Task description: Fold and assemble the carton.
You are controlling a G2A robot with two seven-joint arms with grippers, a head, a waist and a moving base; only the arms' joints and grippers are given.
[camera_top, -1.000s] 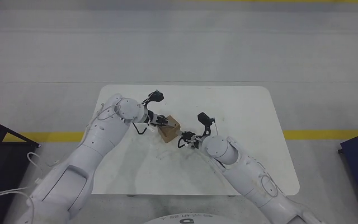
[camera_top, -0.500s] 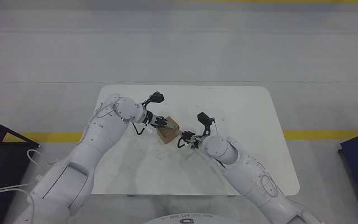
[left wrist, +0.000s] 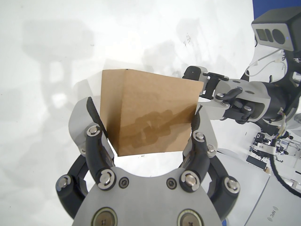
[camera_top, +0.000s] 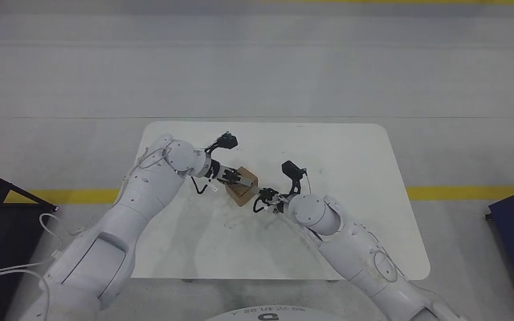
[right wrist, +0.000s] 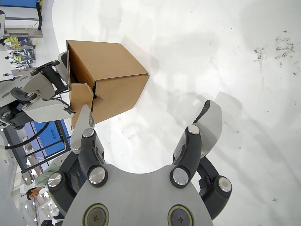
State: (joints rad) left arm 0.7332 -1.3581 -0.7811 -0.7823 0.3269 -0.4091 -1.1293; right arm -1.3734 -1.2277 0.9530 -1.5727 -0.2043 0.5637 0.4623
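Carton (camera_top: pixel 242 185): one. Table (camera_top: pixel 353 172): one. Pincers: two, left pincer (left wrist: pixel 143 109), right pincer (right wrist: pixel 145 108).

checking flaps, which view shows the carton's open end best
Right wrist view: the carton shows its open end and loose flap. Left wrist view gives closed sides between the jaws of the left gripper; top view, a small brown box.

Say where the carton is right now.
In the top view the carton sits on the white table, slightly left of centre, clasped by the left claw, with the open right claw beside it.
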